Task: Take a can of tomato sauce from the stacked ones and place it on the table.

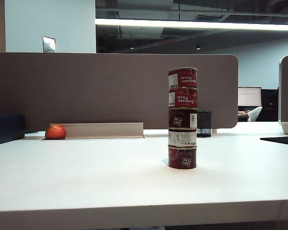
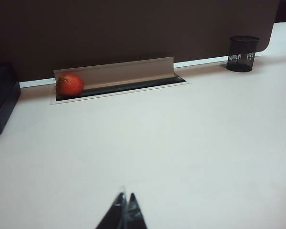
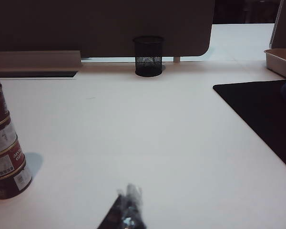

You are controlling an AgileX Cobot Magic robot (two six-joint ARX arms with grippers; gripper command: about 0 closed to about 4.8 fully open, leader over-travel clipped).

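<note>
Both claws idle, stack of 5 untouched.
Left gripper [image 2: 124, 210] and right gripper [image 3: 128, 210] are seen pressed together, empty. The top tomato paste can [image 1: 182, 77], centre-right on the table [image 1: 86, 177], should be lifted straight upward.

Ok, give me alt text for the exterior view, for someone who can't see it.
Five tins stand stacked in one column on a table, right of centre. An orange fruit sits far left by the partition; a mesh cup stands behind. No end effector shows.
</note>
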